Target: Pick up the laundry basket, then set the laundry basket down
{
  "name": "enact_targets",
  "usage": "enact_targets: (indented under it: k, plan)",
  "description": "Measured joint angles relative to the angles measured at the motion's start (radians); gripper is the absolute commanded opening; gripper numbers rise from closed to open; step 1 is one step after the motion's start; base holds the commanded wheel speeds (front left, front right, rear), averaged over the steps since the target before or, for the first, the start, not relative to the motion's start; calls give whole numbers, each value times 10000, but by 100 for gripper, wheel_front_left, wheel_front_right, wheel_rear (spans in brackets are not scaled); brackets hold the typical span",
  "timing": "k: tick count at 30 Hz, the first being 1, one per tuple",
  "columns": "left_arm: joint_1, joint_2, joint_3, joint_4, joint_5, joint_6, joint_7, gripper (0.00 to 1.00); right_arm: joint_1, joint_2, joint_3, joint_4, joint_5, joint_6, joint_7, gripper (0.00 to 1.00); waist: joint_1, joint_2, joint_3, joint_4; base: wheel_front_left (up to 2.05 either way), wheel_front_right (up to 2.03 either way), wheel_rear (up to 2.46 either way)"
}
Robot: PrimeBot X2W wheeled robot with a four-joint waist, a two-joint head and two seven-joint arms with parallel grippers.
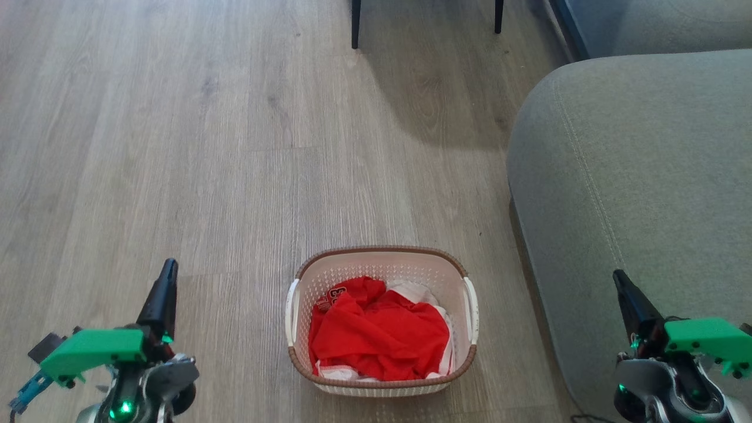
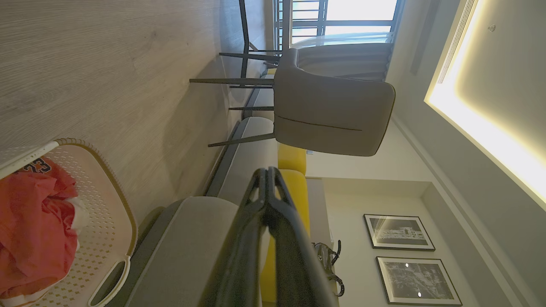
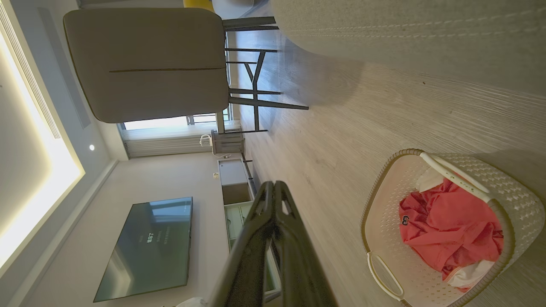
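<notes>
While basket (image 1: pixel 376 267) sat upright on floor (image 1: pixel 176 147) just beside sofa (image 1: pixel 634 176), shirt (image 1: pixel 382 329) inside, scene fit pre-lift or post-set-down. L gripper (image 1: pixel 169 267) well off sofa, R gripper (image 1: pixel 618 277) at sofa edge; both fingers pressed together, empty, flanking basket, prob. for handles.

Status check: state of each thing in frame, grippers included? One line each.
laundry basket: upright on the floor, loaded, not gripped.
red garment: crumpled inside the basket.
left gripper: shut, empty, apart from the basket on its left.
right gripper: shut, empty, apart from the basket on its right, by the sofa.
</notes>
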Motion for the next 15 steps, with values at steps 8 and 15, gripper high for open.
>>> enact_targets:
  k: [8,15]
  plan:
    - [0,-2,2,0,0,0,10,0,0,4,-36,0,0,0,2,0,0,0,0,0,0,0,0]
    - [0,-2,4,0,0,0,10,0,0,6,-58,0,0,0,4,0,0,-1,0,0,0,0,0]
